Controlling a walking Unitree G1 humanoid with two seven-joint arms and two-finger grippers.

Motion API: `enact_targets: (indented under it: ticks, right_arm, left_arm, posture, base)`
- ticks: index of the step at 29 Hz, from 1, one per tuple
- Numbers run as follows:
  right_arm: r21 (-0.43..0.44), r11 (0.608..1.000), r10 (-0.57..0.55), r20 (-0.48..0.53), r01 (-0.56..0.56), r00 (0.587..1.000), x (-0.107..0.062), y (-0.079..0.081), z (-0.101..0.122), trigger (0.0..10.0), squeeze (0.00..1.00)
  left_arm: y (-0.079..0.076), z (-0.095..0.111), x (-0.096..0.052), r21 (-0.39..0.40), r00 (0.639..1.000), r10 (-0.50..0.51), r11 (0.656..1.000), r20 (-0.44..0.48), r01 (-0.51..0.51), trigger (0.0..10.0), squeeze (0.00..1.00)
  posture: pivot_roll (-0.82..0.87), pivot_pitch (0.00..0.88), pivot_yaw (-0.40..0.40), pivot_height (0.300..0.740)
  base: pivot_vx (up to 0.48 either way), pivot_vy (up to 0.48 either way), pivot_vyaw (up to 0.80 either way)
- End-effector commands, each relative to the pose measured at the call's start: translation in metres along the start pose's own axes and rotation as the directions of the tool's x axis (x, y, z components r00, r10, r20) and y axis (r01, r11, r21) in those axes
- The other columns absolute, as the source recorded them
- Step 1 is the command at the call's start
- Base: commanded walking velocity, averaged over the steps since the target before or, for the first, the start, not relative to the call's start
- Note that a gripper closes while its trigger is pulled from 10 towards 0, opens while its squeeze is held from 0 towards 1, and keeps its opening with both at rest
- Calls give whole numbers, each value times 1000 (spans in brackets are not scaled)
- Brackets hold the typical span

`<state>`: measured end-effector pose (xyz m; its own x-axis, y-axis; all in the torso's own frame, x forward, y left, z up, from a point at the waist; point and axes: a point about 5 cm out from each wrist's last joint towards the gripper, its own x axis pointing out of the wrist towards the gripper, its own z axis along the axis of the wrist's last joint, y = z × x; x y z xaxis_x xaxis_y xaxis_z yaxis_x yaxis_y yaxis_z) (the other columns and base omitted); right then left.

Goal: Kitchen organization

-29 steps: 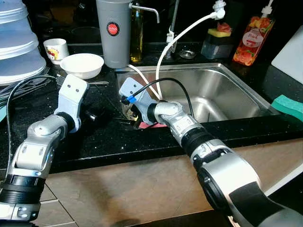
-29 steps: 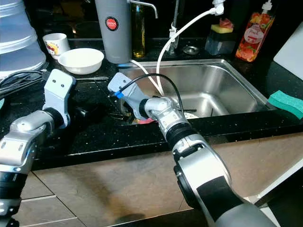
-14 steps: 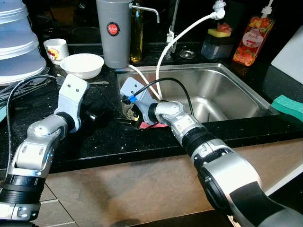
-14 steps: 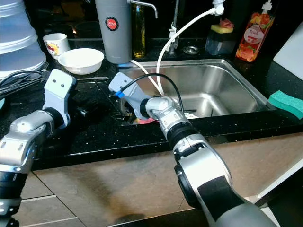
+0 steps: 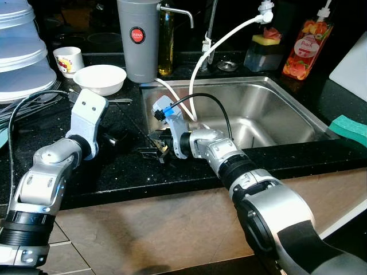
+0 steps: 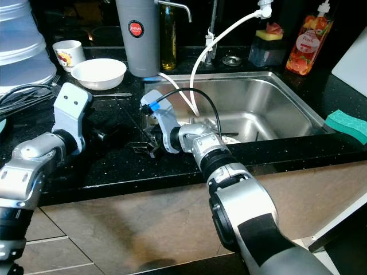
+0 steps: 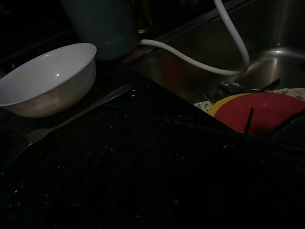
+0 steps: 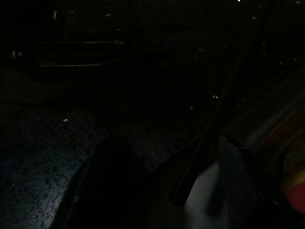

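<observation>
My right gripper [image 5: 150, 152] hovers low over the black countertop [image 5: 114, 166], just left of the steel sink [image 5: 275, 97], pointing left. In the dark right wrist view a thin dark rod [image 8: 209, 129] runs past it; I cannot tell whether it is held. My left gripper [image 5: 114, 139] rests above the counter, a short way left of the right one. A red plate [image 7: 267, 112] with cutlery lies in the sink's near left corner. A white bowl [image 5: 99, 78] stands behind the left arm, with a metal utensil [image 7: 81, 117] lying on the counter beside it.
A grey jug [image 5: 137, 37], an oil bottle [image 5: 166, 40] and a mug [image 5: 67, 59] stand at the back. A white hose [image 5: 212, 48] hangs into the sink. Stacked plastic containers [image 5: 20, 51] sit far left; a green sponge [image 5: 348, 127] and a soap bottle [image 5: 305, 48] are on the right.
My right gripper has turned and shifted slightly towards the front, still by the sink's left rim. The left arm has stayed where it was.
</observation>
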<state>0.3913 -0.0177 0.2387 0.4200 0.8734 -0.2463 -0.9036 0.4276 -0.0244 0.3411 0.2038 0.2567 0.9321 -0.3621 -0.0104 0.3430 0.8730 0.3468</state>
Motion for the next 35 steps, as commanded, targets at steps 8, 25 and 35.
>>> enact_targets:
  ticks: [8, 25, 35]
  right_arm:
    - [49, 999, -10, -17, 10, 1000, 0, 0, -6, 0, 0]
    - [91, 994, -58, 8, 57, 998, -6, -7, -4, 0, 0]
    - [219, 975, -69, 176, 30, 982, -27, -21, 14, 0, 0]
  left_arm:
    - [4, 0, -1, 15, 1000, 1, 1000, -7, -1, 10000, 0]
    - [4, 3, 1, 23, 1000, 0, 1000, 5, 0, 10000, 0]
    - [-6, 15, 3, -32, 993, -65, 997, 101, 69, 10000, 0]
  posture:
    - [88, 131, -33, 740]
    - [86, 113, -30, 740]
    - [82, 114, -23, 740]
  base:
    - [0, 0, 0]
    - [0, 0, 0]
    - [0, 0, 0]
